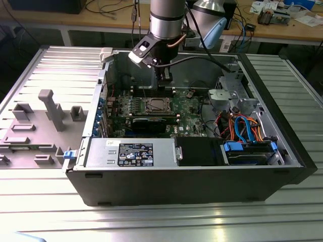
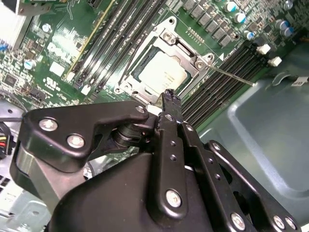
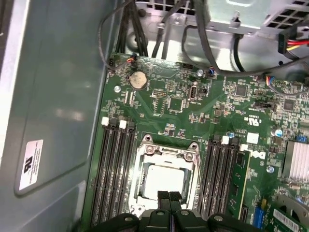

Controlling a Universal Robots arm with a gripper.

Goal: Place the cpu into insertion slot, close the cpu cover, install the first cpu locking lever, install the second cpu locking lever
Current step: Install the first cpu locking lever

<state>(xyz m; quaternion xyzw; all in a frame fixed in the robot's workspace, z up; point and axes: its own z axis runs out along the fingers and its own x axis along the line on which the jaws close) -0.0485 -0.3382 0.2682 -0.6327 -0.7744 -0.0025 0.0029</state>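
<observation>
Black tool, tips pressed together and empty, hovers at the edge of the silvery square cpu cover lying over the dull silver-grey cpu; a thin steel locking lever juts free off the cover's corner.

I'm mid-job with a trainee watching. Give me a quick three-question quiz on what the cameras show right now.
1. True or false: the cpu cover lies flat around the cpu.
2. The gripper is: A) open wide, B) shut and empty, C) shut on a black card.
3. Fill in: the memory slots flank the cpu cover on ____ sides.
Key: 1 true; 2 B; 3 both.
</observation>
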